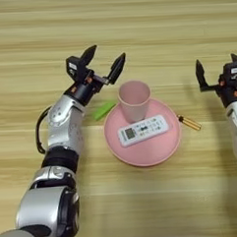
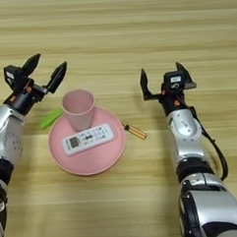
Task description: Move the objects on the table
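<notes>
- Wooden table (image 1: 135,21) with long plank grain fills both views.
- On it lies a round pink plate (image 1: 151,150), my landmark.
- Pink cup (image 1: 134,100) stands upright on the back part of the plate, mouth up.
- White remote (image 1: 143,130) lies flat on the plate, just in front of the cup.
- Green block (image 1: 104,110) lies on the table just left of the plate, clear of the left arm.
- Small yellow stick (image 1: 189,122) lies on the table just right of the plate.
- Left gripper (image 1: 104,65) is behind and left of the plate, near the cup rim; its fingers are apart and hold nothing.
- Right gripper (image 2: 162,77) is well right of the plate; its fingers are also apart, holding nothing.
</notes>
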Motion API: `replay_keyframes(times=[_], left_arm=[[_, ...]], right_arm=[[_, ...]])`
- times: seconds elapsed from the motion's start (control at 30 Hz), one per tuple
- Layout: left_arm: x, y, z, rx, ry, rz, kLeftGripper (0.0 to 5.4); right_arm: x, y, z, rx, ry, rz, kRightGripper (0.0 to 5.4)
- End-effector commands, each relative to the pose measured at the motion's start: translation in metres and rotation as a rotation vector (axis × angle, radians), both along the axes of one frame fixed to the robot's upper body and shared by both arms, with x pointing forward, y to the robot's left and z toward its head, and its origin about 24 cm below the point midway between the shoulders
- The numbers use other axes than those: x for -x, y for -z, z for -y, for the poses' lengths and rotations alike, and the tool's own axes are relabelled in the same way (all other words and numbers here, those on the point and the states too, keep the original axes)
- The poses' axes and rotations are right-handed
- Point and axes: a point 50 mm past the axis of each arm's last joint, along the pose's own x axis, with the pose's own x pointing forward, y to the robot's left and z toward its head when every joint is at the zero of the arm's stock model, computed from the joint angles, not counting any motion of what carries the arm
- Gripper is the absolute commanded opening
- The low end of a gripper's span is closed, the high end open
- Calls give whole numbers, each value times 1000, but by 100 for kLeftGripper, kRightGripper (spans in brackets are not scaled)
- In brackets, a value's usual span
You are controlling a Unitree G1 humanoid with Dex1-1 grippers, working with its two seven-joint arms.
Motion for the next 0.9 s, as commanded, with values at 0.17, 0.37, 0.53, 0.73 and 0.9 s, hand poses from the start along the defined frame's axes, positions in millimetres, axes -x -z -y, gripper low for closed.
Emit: replay_keyframes(times=[0.17, 0.37, 0.53, 0.73, 0.9], left_arm=[[-14, -23, -31, -13, -48, 5, 538], [-16, -22, -52, -176, -43, -43, 538], [-14, -1, -65, -446, -28, -178, 538], [-7, 5, -72, -554, 67, -223, 538], [-1, 13, -73, -628, 136, -258, 538]], right_arm=[[-4, -5, -3, -26, -1, 13, 540], [-4, -6, -4, -20, -2, 16, 540], [-4, -6, -4, -16, -3, 17, 540], [-4, -6, -5, -15, -3, 20, 540], [-3, -6, -5, -14, -4, 21, 540]])
